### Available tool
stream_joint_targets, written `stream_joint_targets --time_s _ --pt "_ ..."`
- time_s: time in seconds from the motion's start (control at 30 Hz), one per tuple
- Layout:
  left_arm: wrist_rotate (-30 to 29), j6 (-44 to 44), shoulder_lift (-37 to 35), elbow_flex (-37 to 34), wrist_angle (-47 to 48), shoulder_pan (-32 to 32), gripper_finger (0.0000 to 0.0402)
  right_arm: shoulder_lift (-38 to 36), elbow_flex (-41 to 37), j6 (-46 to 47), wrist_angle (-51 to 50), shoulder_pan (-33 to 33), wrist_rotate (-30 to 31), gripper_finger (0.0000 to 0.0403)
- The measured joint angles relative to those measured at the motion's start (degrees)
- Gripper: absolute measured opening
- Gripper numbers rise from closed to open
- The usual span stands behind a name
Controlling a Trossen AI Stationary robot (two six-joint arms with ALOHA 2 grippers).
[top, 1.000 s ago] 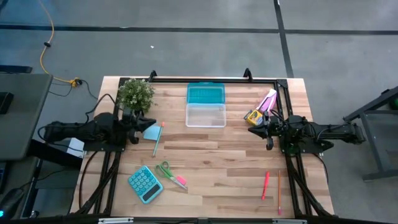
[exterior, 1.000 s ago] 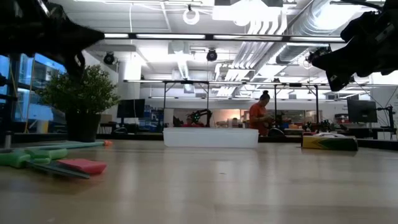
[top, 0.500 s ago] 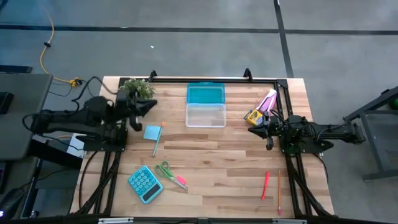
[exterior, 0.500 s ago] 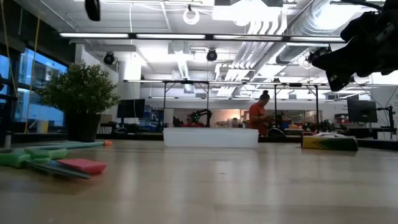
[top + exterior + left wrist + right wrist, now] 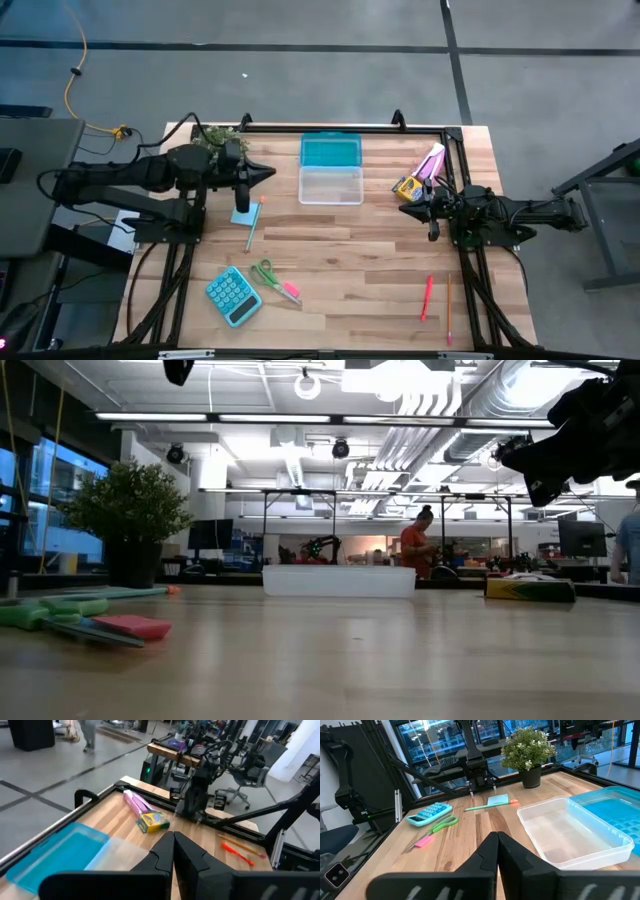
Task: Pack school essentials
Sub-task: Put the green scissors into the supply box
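Note:
My left gripper (image 5: 268, 174) is shut and hangs high over the table, just left of the clear box (image 5: 331, 186). My right gripper (image 5: 403, 209) is shut and empty, hovering near the yellow crayon box (image 5: 406, 186) at the table's right. Light-blue note pad (image 5: 243, 214) and teal pen (image 5: 252, 225) lie flat below the left arm. Green-handled scissors (image 5: 266, 274) and pink eraser (image 5: 291, 291) lie near the front left. Pink-red pen (image 5: 427, 297) and thin pencil (image 5: 449, 308) lie at the front right.
The box's teal lid (image 5: 331, 152) lies open behind it. A potted plant (image 5: 222, 140) stands at the far left corner, partly under my left arm. A teal calculator (image 5: 233, 296) lies front left; a pink-and-white packet (image 5: 431, 160) lies beside the crayons. People move in the room beyond.
My left gripper has risen from beside the note pad, swung toward the far edge, then moved right toward the clear box, staying shut. In the low view it has climbed almost out of the picture's top. The right arm has kept still.

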State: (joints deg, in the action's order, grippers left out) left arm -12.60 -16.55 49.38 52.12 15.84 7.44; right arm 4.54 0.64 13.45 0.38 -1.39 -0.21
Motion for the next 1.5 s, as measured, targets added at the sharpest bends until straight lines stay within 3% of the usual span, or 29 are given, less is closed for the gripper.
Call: stream_joint_targets --time_s 0.4,0.6,0.9,1.13,1.33,1.5 --pt "0.17 -4.32 -0.19 0.00 3.55 0.55 0.0014 0.00 -0.01 0.00 0.01 0.00 -0.01 0.0000" --pt "1.67 -7.44 1.01 -0.08 10.04 -1.02 0.0077 0.00 0.00 0.00 0.00 -0.01 -0.01 0.0000" --pt "0.94 -4.39 1.63 -0.07 9.54 -1.99 0.0200 0.00 0.00 0.00 0.02 -0.02 -0.02 0.0000" --pt "0.09 -3.86 1.21 -0.07 9.61 -1.99 0.0232 0.00 0.00 0.00 0.02 -0.02 -0.02 0.0000" --pt "2.21 -12.57 2.14 -0.04 15.08 -2.03 0.0230 0.00 -0.02 0.00 0.02 0.00 0.00 0.0000" --pt "4.25 -26.11 6.53 -0.04 28.23 -4.50 0.0230 0.00 0.00 0.00 0.00 0.00 0.00 0.0000"
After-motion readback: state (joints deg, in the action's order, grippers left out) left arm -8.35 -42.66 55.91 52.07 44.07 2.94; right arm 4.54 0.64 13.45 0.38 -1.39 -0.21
